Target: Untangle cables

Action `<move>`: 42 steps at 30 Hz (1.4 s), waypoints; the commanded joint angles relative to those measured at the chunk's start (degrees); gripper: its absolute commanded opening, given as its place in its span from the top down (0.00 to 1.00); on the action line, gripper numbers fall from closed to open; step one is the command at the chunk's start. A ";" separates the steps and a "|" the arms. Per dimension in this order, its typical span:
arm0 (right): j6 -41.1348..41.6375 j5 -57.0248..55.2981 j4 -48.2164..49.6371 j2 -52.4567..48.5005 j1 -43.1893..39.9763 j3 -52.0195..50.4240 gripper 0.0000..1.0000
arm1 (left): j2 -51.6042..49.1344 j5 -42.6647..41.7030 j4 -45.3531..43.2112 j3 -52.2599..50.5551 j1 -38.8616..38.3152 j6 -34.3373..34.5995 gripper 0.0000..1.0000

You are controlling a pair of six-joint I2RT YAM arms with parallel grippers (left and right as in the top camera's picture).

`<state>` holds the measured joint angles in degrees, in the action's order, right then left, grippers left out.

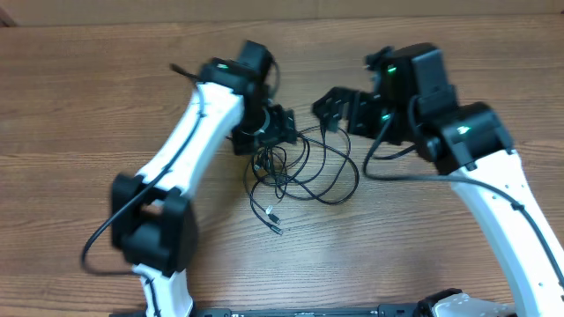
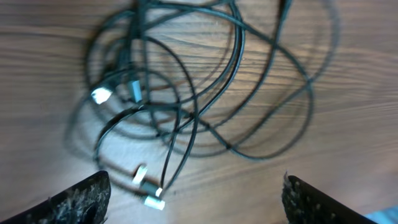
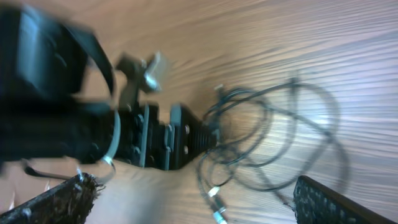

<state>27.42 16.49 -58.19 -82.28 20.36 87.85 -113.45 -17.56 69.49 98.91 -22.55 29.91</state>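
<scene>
The cables [image 1: 280,174] lie as a loose tangle of thin black loops on the wooden table, between the two arms. Two silver-tipped plugs [image 1: 273,218] trail out toward the front. My left gripper [image 1: 284,132] hovers at the tangle's left rear edge. In the left wrist view it [image 2: 196,205] stands open above the wood, the cables [image 2: 198,118] spread beyond it and plugs [image 2: 149,193] near its left finger. My right gripper [image 1: 326,107] is at the tangle's right rear, open and holding nothing. The right wrist view shows it [image 3: 193,208] wide apart, with the blurred cables [image 3: 219,144] ahead.
The left arm's black gripper body [image 3: 155,140] fills the left of the right wrist view, close to the tangle. A thicker black wire [image 1: 397,167] hangs from the right arm beside the cables. Another one [image 1: 92,242] loops off the left arm's base.
</scene>
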 commanded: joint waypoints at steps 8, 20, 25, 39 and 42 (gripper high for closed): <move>-2.62 -1.25 -8.48 0.72 -12.09 0.61 0.00 | -15.21 1.68 -10.16 -0.35 -2.23 4.79 0.64; -3.72 -1.25 -10.54 0.70 -12.07 -0.50 0.00 | -12.83 0.61 -4.35 6.86 -1.77 3.23 0.96; -3.69 -1.20 -9.92 0.13 -12.07 -2.05 0.00 | -4.85 -8.98 -1.49 17.00 -1.44 -3.30 0.96; -10.88 26.60 3.19 -5.81 -12.07 -2.29 0.00 | 12.55 -19.74 -6.60 23.02 -1.60 0.55 0.96; -6.47 29.53 7.63 -6.27 -12.07 -2.29 0.00 | 12.39 -21.42 -6.38 22.97 -1.62 0.55 0.96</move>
<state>18.83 37.65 -52.53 -88.16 8.29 85.58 -99.81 -34.63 63.07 121.95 -24.25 29.82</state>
